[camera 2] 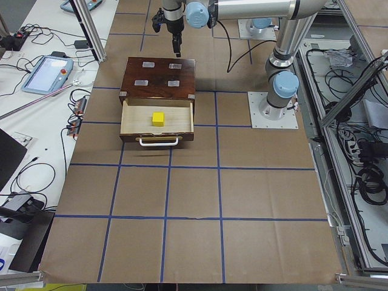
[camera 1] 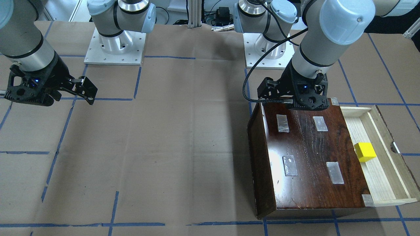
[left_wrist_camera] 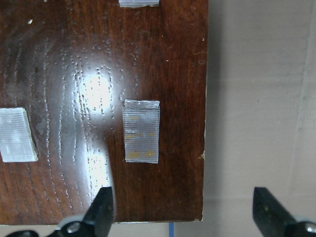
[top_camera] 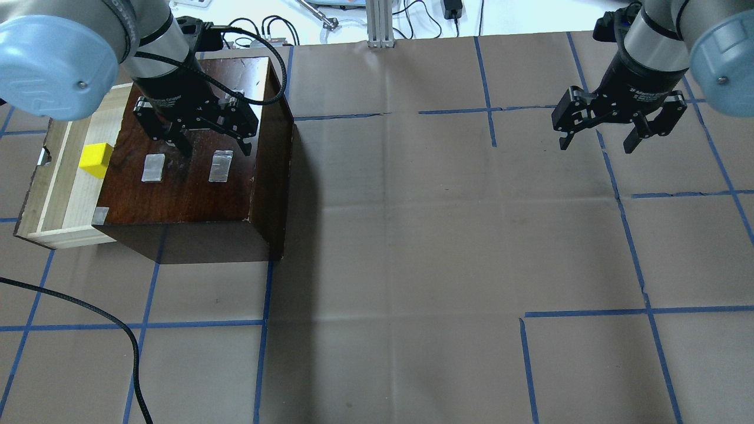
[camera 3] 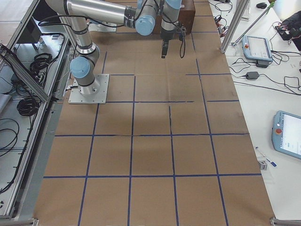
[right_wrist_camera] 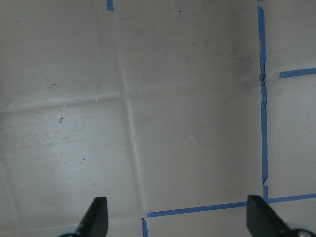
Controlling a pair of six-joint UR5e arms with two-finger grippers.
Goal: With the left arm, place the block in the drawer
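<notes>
The yellow block [camera 1: 365, 151] lies inside the open drawer [camera 1: 377, 177], which is pulled out of the dark brown box [camera 1: 305, 154]. In the overhead view the block [top_camera: 96, 159] sits in the drawer [top_camera: 65, 194] at the box's [top_camera: 194, 194] left side. My left gripper [top_camera: 215, 147] is open and empty, hovering over the box top beside the drawer; the wrist view shows its spread fingertips [left_wrist_camera: 101, 210] above a grey tape patch [left_wrist_camera: 141, 131]. My right gripper [top_camera: 598, 144] is open and empty, far off over bare paper.
Brown paper with blue tape lines [top_camera: 489, 111] covers the table. A black cable [top_camera: 88, 309] lies at the near left. The two arm bases [camera 1: 115, 46] stand at the robot's side. Tablets and cables lie on side benches [camera 2: 45, 73].
</notes>
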